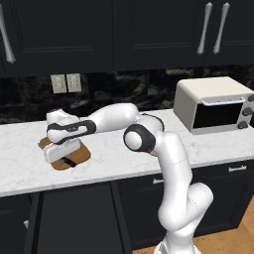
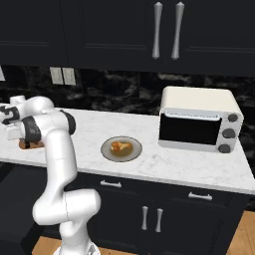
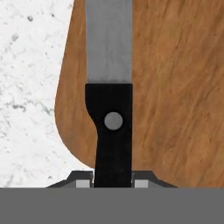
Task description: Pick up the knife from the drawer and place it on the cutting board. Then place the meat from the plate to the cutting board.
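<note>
One plate (image 2: 121,149) sits on the white marble counter (image 1: 208,144) in the right base view, holding the meat (image 2: 120,146) near its middle; it stands in front of and to the left of the cream toaster oven (image 2: 199,119). No writing or label can be read on anything.

The gripper (image 3: 113,183) is pinched on the black handle of the knife (image 3: 109,87), whose grey blade reaches out over the cutting board (image 3: 175,87) in the hand view. Whether the blade touches the wood cannot be told. The board lies on the counter at the far left, under the hand in the left base view, well apart from the plate.

Dark lower cabinets with small silver handles run below the counter, dark upper cabinets (image 1: 149,30) with long silver handles above, and two wall sockets (image 1: 66,83) are set in the black stone backsplash.
</note>
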Controlling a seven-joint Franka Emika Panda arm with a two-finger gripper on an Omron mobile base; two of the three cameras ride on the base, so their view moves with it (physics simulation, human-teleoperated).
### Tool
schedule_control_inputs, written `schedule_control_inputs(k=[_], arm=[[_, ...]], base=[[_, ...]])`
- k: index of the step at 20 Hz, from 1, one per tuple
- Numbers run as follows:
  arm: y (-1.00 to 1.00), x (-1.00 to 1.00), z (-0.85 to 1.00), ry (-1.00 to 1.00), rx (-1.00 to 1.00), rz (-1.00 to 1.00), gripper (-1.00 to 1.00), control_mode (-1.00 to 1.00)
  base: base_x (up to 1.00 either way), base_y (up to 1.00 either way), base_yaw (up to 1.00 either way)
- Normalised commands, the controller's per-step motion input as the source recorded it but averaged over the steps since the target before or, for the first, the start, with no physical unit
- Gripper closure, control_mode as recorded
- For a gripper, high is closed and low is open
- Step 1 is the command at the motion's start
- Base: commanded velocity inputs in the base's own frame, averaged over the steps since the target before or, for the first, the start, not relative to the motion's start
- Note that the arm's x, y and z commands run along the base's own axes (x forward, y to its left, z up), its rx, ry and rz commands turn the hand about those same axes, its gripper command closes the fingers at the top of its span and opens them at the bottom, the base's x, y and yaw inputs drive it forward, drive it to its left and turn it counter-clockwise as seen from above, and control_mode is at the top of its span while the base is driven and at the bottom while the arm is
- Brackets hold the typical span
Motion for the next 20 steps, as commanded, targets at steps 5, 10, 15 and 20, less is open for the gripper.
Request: schedule_control_inputs(k=[5, 10, 15, 20], arm=[[0.15, 0.26, -0.04, 0.00, 0.00, 0.00, 1.00, -1.00], [0.02, 0.42, 0.00, 0.00, 0.00, 0.00, 1.00, -1.00], [0.00, 0.33, -0.10, 0.00, 0.00, 0.00, 1.00, -1.00], [0.00, 0.00, -0.03, 0.00, 0.00, 0.00, -1.00, -1.00]], base=[[0.00, 0.00, 0.00], [0.00, 0.00, 0.00], [0.00, 0.00, 0.00], [0.00, 0.00, 0.00]])
